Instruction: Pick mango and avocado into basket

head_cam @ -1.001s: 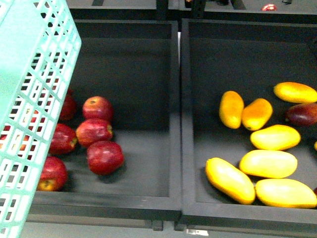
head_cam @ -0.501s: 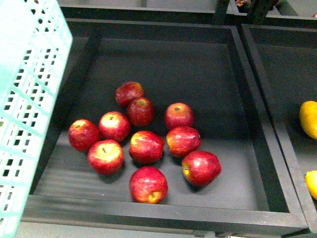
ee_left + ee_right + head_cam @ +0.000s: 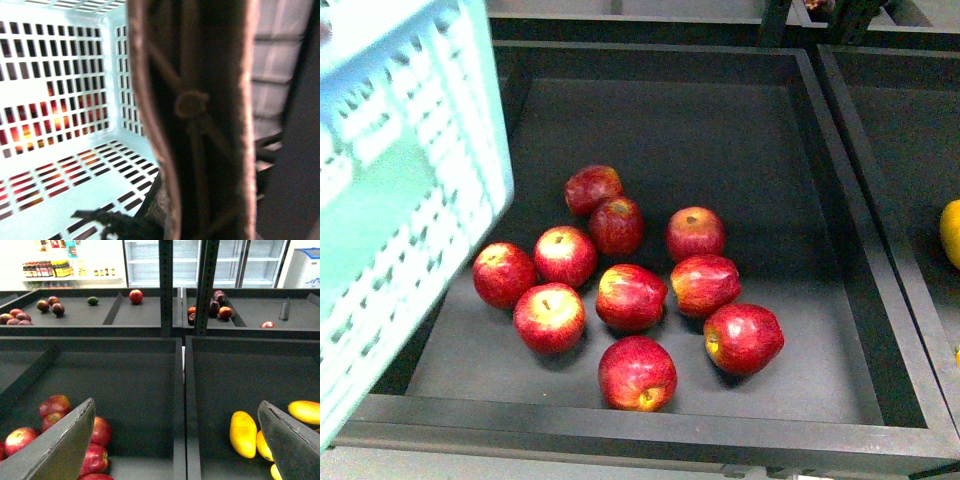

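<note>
The light teal basket (image 3: 400, 200) hangs tilted at the left of the front view. My left gripper (image 3: 165, 222) is shut on the basket's grey-brown handle (image 3: 200, 120), which fills the left wrist view in front of the slotted basket wall (image 3: 65, 100). My right gripper (image 3: 177, 450) is open and empty above the divider between two black trays. Yellow mangoes (image 3: 243, 434) lie in the right-hand tray close to one of its fingers (image 3: 292, 445). One mango's edge (image 3: 951, 232) shows at the right of the front view. A small dark green fruit (image 3: 92, 301), possibly the avocado, lies on the far shelf.
Several red apples (image 3: 630, 296) lie in the black tray (image 3: 650, 415) in front of me, beside the basket. More apples (image 3: 55, 405) show in the right wrist view. The upper shelf (image 3: 150, 315) holds dark red fruit, with upright posts (image 3: 166, 285) between bays.
The front view has swung from the mango tray to the apple tray. The basket has tilted and swung further right across the view.
</note>
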Robot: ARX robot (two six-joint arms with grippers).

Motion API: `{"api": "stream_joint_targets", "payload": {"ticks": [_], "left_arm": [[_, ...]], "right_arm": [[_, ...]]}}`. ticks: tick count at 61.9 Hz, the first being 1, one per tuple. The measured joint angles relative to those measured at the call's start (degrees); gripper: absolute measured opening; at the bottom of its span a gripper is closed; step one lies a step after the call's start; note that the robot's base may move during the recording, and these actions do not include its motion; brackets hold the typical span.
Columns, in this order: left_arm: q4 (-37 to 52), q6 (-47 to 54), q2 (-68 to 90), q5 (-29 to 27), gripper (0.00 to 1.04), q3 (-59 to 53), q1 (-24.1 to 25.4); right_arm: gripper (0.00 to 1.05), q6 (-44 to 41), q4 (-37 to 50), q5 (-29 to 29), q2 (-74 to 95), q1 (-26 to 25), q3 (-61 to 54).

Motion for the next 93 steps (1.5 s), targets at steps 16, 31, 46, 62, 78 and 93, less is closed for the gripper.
{"api": "stream_joint_targets", "payload": {"ticks": [16,31,46,62,78,93], "left_arm": [[8.5,9.7,16.7,-6.5,0.04,6.3,-13.4],[10.2,9.6,26.5,-0.6,0.04,14.5,-28.6],[9.7,10.8,29.2,2.0,0.04,16.7,-35.9],[11.7,12.6,29.2,2.2,0.04,17.2,-38.8],[11.7,12.6,29.2,2.2,0.04,17.2,-38.8],[11.7,12.7,29.2,2.2,0.04,17.2,-38.8]], "right_arm": [[0.96,0.0,0.0,0.1,0.1,0.0,0.0],[0.96,0.0,0.0,0.1,0.1,0.0,0.0],[0.96,0.0,0.0,0.1,0.0,0.0,0.0],[0.96,0.0,0.0,0.1,0.0,0.0,0.0],[0.96,0.0,0.0,0.1,0.0,0.0,0.0],[0.96,5.2,-9.0,4.9,4.4,1.1,3.4]]}}
